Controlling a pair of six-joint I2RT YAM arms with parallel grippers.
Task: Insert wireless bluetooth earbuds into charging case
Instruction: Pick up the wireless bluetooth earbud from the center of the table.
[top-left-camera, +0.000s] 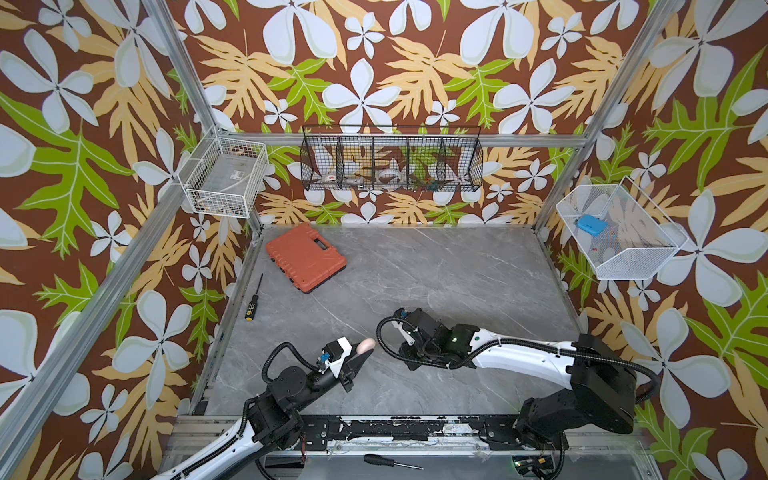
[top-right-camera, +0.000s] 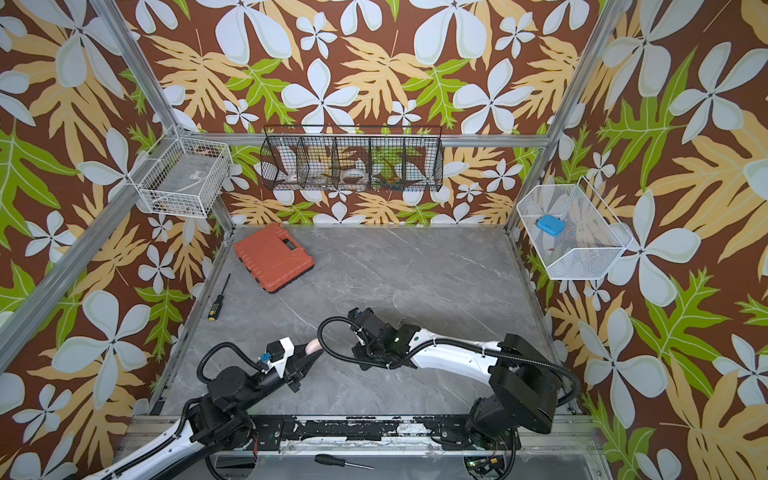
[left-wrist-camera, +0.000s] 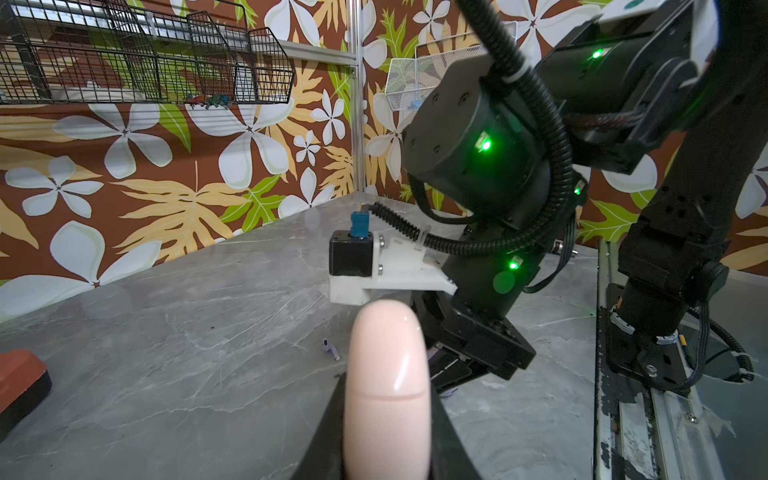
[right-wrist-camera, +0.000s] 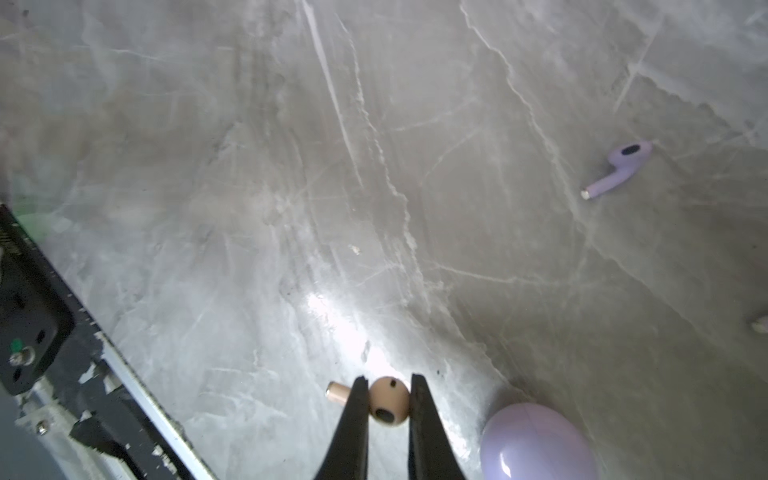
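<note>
My left gripper (left-wrist-camera: 387, 380) is shut on a pale pink charging case (left-wrist-camera: 386, 395), held edge-on with its seam showing; both top views show the case (top-left-camera: 367, 344) (top-right-camera: 312, 345) well above the table. My right gripper (right-wrist-camera: 388, 380) points down at the table and is shut on a pale pink earbud (right-wrist-camera: 388, 401), whose stem sticks out sideways past one finger. A lavender earbud (right-wrist-camera: 619, 168) (left-wrist-camera: 330, 348) lies loose on the table beyond it. A closed lavender case (right-wrist-camera: 540, 444) rests on the table right beside the right fingers. The top views hide the right fingertips under the wrist.
An orange tool case (top-left-camera: 305, 257) lies at the back left, with a screwdriver (top-left-camera: 253, 297) by the left edge. Another screwdriver (top-left-camera: 390, 460) lies below the front rail (top-left-camera: 374, 428). Wire baskets (top-left-camera: 390, 162) hang on the walls. The two wrists are close together.
</note>
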